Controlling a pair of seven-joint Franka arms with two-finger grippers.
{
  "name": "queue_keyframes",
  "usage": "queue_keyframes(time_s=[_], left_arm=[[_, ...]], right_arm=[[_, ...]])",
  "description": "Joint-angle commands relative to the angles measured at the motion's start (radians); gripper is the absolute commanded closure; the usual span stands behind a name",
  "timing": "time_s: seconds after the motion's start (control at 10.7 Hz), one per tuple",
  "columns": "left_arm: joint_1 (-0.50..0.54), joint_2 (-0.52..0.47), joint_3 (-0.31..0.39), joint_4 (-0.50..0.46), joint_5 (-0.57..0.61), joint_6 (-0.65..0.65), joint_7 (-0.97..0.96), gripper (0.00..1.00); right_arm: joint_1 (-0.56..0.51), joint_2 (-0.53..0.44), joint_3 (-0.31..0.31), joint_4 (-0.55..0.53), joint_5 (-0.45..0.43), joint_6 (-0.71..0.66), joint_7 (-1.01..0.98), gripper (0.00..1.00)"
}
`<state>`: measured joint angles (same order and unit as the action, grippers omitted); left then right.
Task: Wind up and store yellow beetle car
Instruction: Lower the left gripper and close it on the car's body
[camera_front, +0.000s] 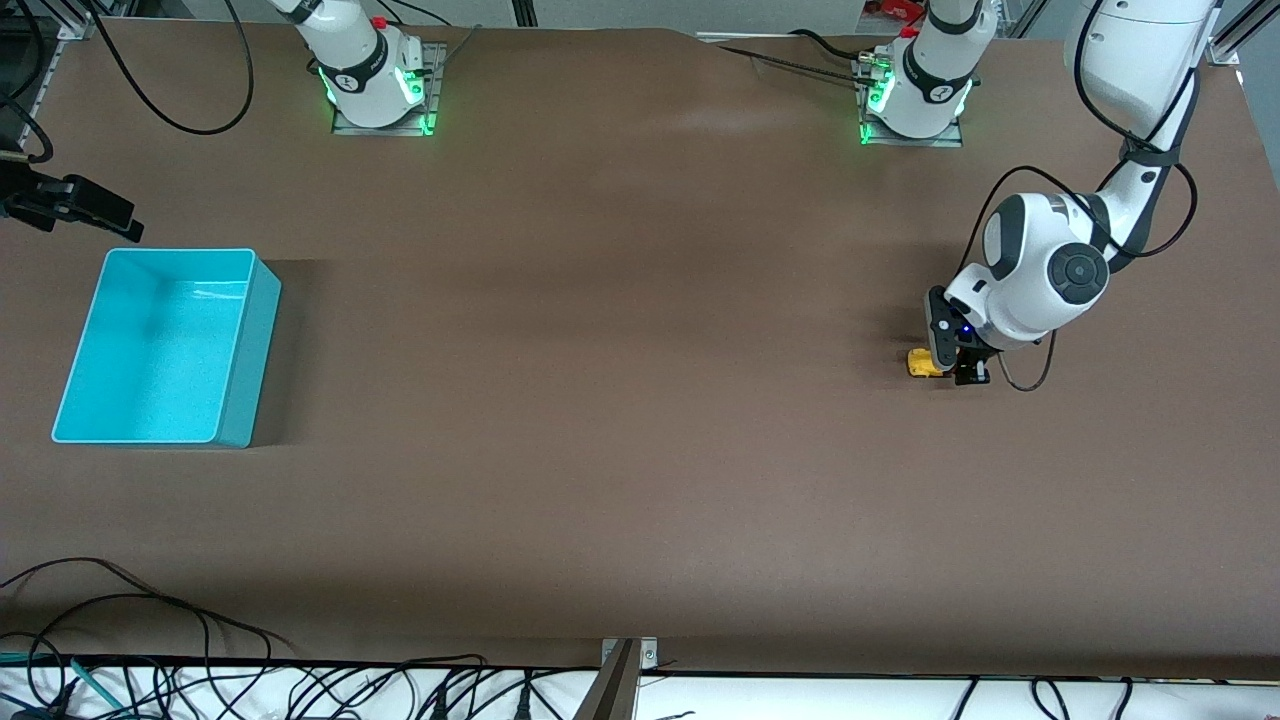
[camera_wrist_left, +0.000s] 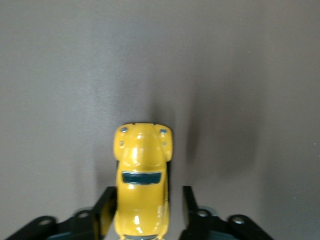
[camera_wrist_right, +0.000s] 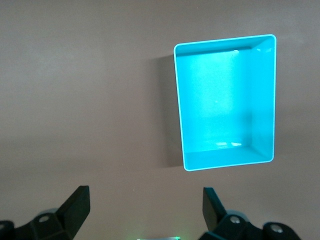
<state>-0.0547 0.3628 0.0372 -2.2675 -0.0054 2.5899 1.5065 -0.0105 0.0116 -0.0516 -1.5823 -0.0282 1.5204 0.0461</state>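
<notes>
The yellow beetle car (camera_front: 921, 362) stands on the brown table toward the left arm's end. My left gripper (camera_front: 962, 371) is down at the table over the car's rear. In the left wrist view the car (camera_wrist_left: 142, 170) lies between the black fingers (camera_wrist_left: 105, 212). One finger touches its side and a gap shows at the other. The left gripper (camera_wrist_left: 147, 212) is open. My right gripper (camera_front: 112, 213) waits in the air beside the turquoise bin (camera_front: 258, 345), open and empty (camera_wrist_right: 145, 205).
The turquoise bin (camera_wrist_right: 262, 100) is empty and stands toward the right arm's end of the table. Cables lie along the table edge nearest the front camera (camera_front: 200, 620). Both arm bases (camera_front: 375, 80) stand at the table's farthest edge.
</notes>
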Motion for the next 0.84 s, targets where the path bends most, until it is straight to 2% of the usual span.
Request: queue_keyframes(time_s=[0.0, 0.19, 0.56, 0.65, 0.75], left_arm=[[-0.011, 0.007, -0.002, 0.006, 0.001, -0.002, 0.027, 0.93], [-0.014, 0.007, -0.002, 0.013, 0.056, -0.002, 0.029, 0.96], [-0.005, 0.019, -0.002, 0.013, 0.056, -0.002, 0.027, 0.96], [-0.002, 0.025, -0.002, 0.013, 0.051, -0.002, 0.027, 1.00], [0.002, 0.033, 0.000, 0.013, 0.053, -0.002, 0.027, 1.00]], right_arm=[[-0.003, -0.007, 0.002, 0.013, 0.002, -0.017, -0.009, 0.00], [-0.003, -0.007, 0.002, 0.013, 0.002, -0.017, -0.009, 0.00], [-0.003, -0.007, 0.004, 0.013, 0.002, -0.017, -0.009, 0.00], [-0.003, -0.007, 0.004, 0.013, 0.002, -0.017, -0.009, 0.00], [-0.003, -0.007, 0.004, 0.013, 0.002, -0.017, -0.009, 0.00]])
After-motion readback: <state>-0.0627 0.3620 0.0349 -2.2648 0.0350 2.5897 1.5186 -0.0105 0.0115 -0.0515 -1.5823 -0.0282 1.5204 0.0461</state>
